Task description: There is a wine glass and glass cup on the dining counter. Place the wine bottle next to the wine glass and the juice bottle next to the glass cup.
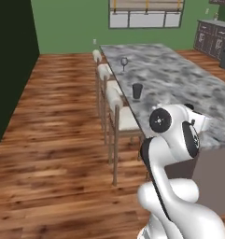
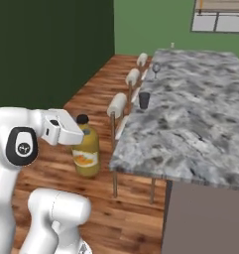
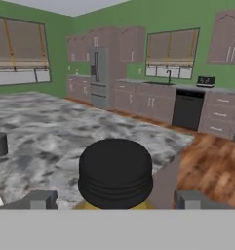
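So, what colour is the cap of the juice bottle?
Black; the juice bottle cap shows best in the hand view.

Juice bottle (image 2: 86, 151) – squat, yellow-orange, black cap, upright – between pincer (image 3: 116, 199) fingers, off dining counter (image 2: 190, 124) edge.

A home kitchen: a long grey-white marble island counter (image 1: 179, 79) with cushioned wooden stools (image 1: 115, 100), brown wall cabinets (image 3: 138, 100), a black dishwasher (image 3: 188, 109), green walls.

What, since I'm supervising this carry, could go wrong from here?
1. The squat yellow-orange juice bottle hangs in the tool over the floor beside the grey-white marble dining counter; swung across too low, it could strike the edge.
2. Set down carelessly, it might topple the small dark glass cup.
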You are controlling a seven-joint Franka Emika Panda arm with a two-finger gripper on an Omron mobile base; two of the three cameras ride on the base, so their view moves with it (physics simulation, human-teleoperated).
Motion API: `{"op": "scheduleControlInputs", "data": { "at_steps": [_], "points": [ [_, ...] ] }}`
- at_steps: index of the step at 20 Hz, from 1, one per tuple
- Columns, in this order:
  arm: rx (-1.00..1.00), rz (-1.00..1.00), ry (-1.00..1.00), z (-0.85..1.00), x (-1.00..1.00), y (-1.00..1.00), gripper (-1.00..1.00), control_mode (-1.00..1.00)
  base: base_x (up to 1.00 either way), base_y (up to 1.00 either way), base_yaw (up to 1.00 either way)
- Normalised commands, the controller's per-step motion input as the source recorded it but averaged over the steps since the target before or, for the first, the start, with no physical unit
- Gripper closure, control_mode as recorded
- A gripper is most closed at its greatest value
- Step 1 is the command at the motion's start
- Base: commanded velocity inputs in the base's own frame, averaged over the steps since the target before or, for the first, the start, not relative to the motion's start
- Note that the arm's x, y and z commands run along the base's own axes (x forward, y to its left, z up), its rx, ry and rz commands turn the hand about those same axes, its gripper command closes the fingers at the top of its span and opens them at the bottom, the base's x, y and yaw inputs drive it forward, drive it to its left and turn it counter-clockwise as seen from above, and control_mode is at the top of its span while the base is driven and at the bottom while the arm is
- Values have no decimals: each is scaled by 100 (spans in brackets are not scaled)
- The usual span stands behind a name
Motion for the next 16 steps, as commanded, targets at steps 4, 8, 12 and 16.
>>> {"op": "scheduleControlInputs", "data": {
  "at_steps": [4, 8, 12, 16],
  "points": [
    [0, 0, 0, 0, 0, 0, 100, 100, 45, 61, -13],
    [0, 0, 0, 0, 0, 0, 100, 100, 41, 61, -17],
    [0, 0, 0, 0, 0, 0, 100, 100, 40, 65, -26],
    [0, 0, 0, 0, 0, 0, 100, 100, 53, 48, -40]
  ]
}}
